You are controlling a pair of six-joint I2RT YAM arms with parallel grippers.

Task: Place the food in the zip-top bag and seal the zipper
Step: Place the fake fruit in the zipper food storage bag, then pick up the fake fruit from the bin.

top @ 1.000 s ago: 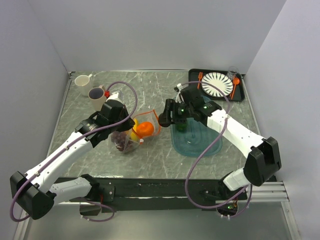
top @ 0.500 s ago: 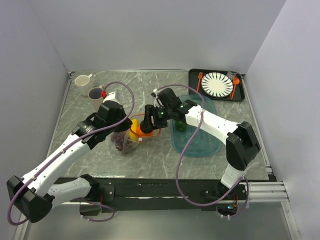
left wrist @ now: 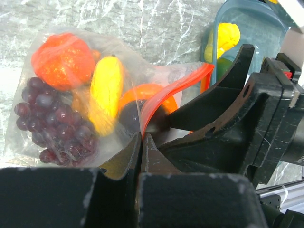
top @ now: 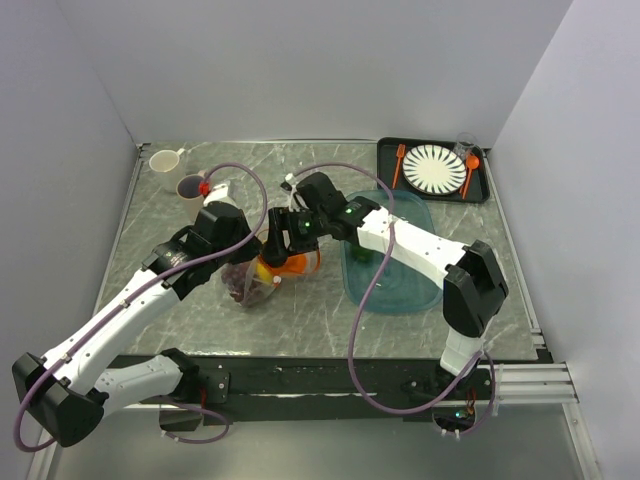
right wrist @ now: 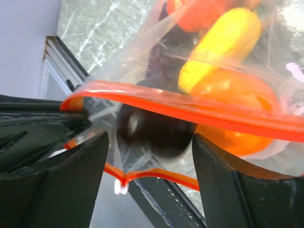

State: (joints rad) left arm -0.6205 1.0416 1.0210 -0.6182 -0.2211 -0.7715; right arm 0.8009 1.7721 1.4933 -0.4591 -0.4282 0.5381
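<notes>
Swinging in from over the teal tray point(top: 410, 290), the right arm has carried its tool to the mouth of the zip-top bag point(top: 247, 287), while the left arm has hardly shifted. Two mugs point(top: 180, 175) stand on the tabletop point(top: 300, 320) beyond the bag and to its left. The left tool point(left wrist: 141, 147) reaches the bag from the near left, its fingers pressed together on the bag's edge just below the zipper point(left wrist: 175, 90). The bag lies on the tabletop between the two arms. Through its clear wall show a purple grape bunch point(left wrist: 52, 118), a red-orange piece point(left wrist: 61, 59), a yellow piece point(left wrist: 107, 92) and an orange point(left wrist: 142, 92). The orange-red strip arches open at the bag's right end. The right tool point(top: 281, 237) sits at that mouth with its fingers spread either side of a dark rounded piece point(right wrist: 152, 130) just inside the strip. Whether they press on it I cannot tell. Right of the bag, the teal tray holds a green piece point(top: 362, 253) and another yellow piece point(left wrist: 223, 38). Farther right and beyond the bag, a black tray point(top: 480, 195) carries a striped plate point(top: 433, 168).
</notes>
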